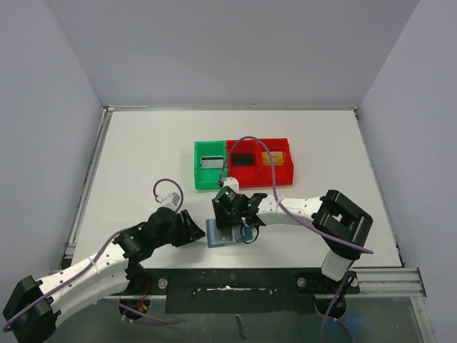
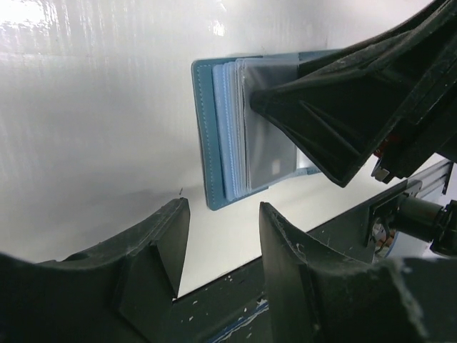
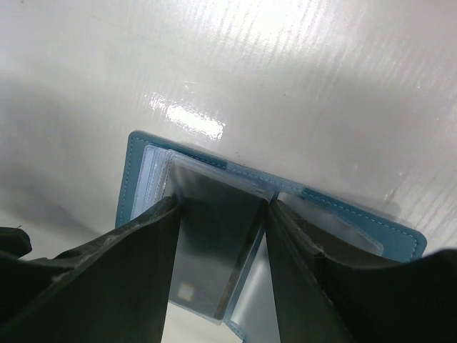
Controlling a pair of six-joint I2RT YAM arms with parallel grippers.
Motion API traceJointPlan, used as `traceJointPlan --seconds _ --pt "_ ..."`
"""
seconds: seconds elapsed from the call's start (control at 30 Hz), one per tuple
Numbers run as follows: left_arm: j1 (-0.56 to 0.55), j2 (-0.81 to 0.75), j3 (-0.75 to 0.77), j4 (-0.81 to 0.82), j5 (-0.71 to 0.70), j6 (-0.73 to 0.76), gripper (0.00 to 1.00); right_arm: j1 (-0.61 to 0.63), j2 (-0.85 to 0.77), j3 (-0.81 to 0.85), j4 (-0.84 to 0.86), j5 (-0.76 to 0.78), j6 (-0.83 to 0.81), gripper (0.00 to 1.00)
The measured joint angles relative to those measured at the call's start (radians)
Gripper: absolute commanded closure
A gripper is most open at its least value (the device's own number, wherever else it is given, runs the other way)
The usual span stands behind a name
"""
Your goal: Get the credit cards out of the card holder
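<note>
Near the front edge of the white table (image 1: 143, 157), the flat light-blue bifold card holder (image 2: 203, 128) lies open, with a stack of clear plastic sleeves (image 2: 232, 128) on it and a thin dark grey credit card (image 3: 214, 250) in the top one. The black right gripper (image 3: 223, 207) stands over it with its 2 fingers (image 3: 143, 250) along the 2 long edges of this card. They look to touch it, but I cannot tell if they really clamp it. The black left gripper (image 2: 223, 214) hovers just beside the outer edge of the card holder, jaws apart and empty. To do this step well, I think the right gripper should get a firm hold on the card alone, not on the sleeve, and then pull slowly toward the sleeve's open side; which side that is, I cannot tell. The left gripper would better press the blue cover down, otherwise the whole card holder may rise or slide together with the card.
</note>
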Motion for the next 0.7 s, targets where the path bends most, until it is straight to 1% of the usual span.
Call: traceJointPlan --seconds 0.33,0.37,0.5,0.63,0.7 --pt "0.0 0.054 0.017 -0.006 0.053 0.01 0.57 0.0 0.0 -0.007 0.037 -0.058 -0.102 0.53" --pt "0.0 0.057 0.017 -0.003 0.055 0.009 0.57 0.0 0.0 -0.008 0.039 -0.062 -0.108 0.51" --pt "0.0 0.062 0.017 0.01 0.066 0.007 0.57 0.0 0.0 -0.005 0.034 -0.073 -0.13 0.38" --pt "0.0 0.063 0.017 0.024 0.067 0.003 0.57 0.0 0.002 0.026 -0.031 -0.063 -0.129 0.3" --pt "0.0 0.064 0.017 0.033 0.064 -0.003 0.57 0.002 0.011 0.048 -0.073 -0.057 -0.123 0.3"
